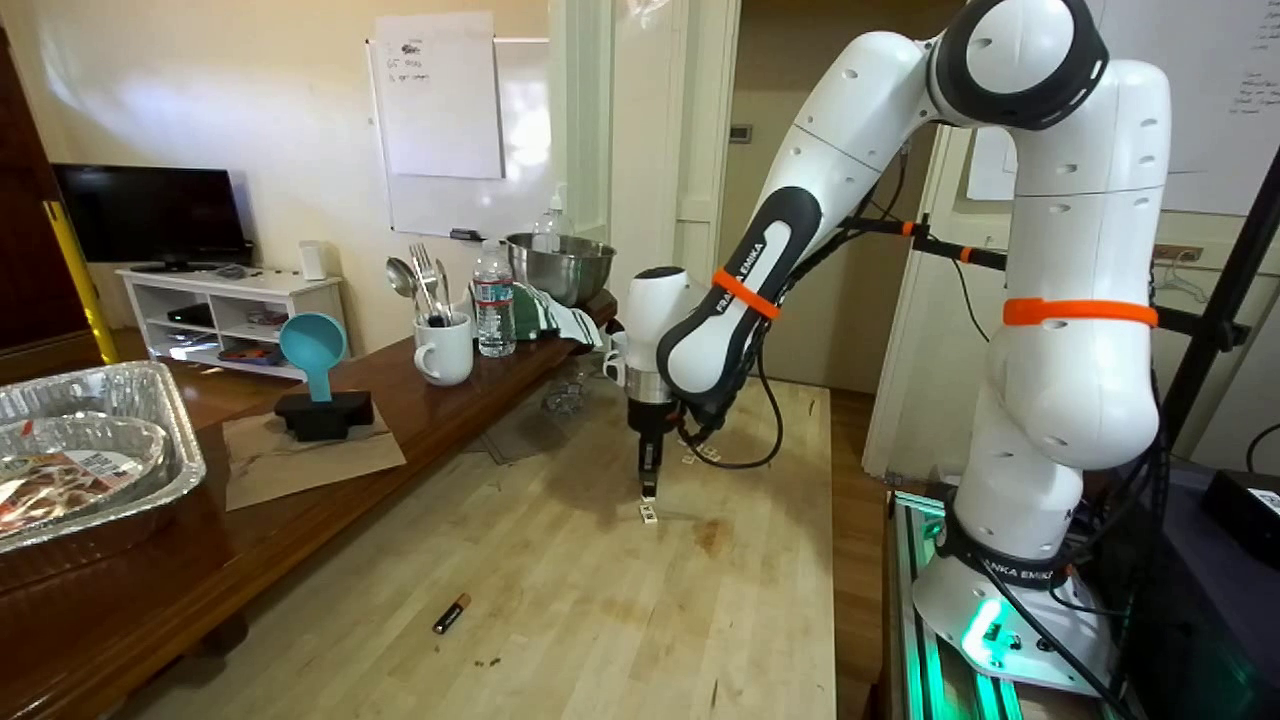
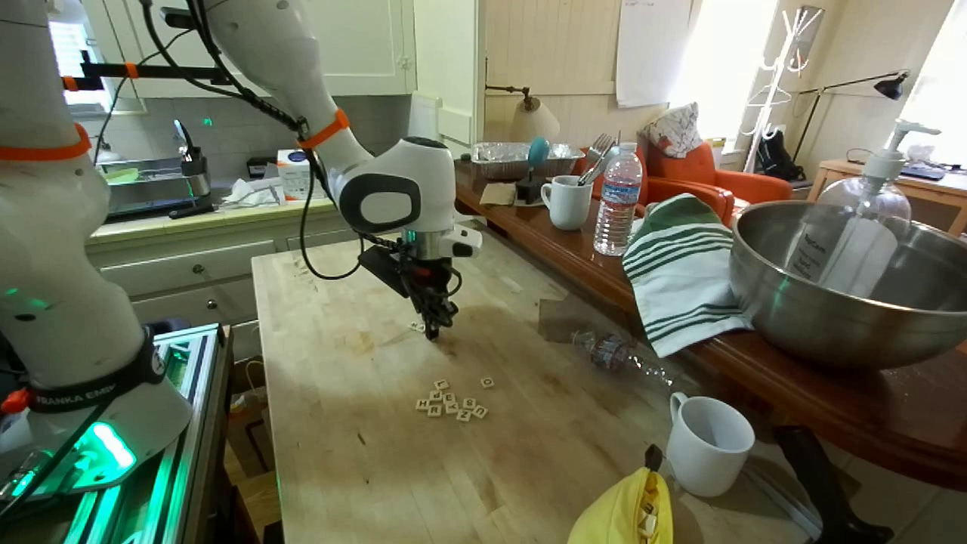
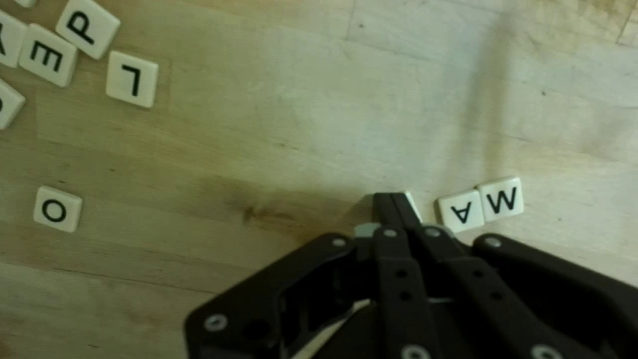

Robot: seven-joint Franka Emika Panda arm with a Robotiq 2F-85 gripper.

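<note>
Low over the pale wooden table [image 1: 560, 600], my gripper [image 3: 391, 199] points down with its two black fingers pressed together. A white tile edge [image 3: 412, 205] shows right beside the fingertips; the rest of that tile is hidden behind them, and whether they touch it I cannot tell. To its right in the wrist view, the A tile [image 3: 468, 222] and the M tile [image 3: 503, 212] lie side by side. The O tile [image 3: 57, 219] lies alone at the left. Toward the upper left are the L tile [image 3: 119, 82], the E tile [image 3: 42, 67] and the P tile [image 3: 97, 42].
A cluster of several letter tiles [image 2: 451, 407] lies on the table. Farther off are a battery [image 1: 451, 614], a clear plastic bottle [image 2: 612, 353], a white mug [image 2: 706, 453] and a yellow pouch [image 2: 616, 514]. A raised dark wooden counter [image 1: 440, 455] runs along one side.
</note>
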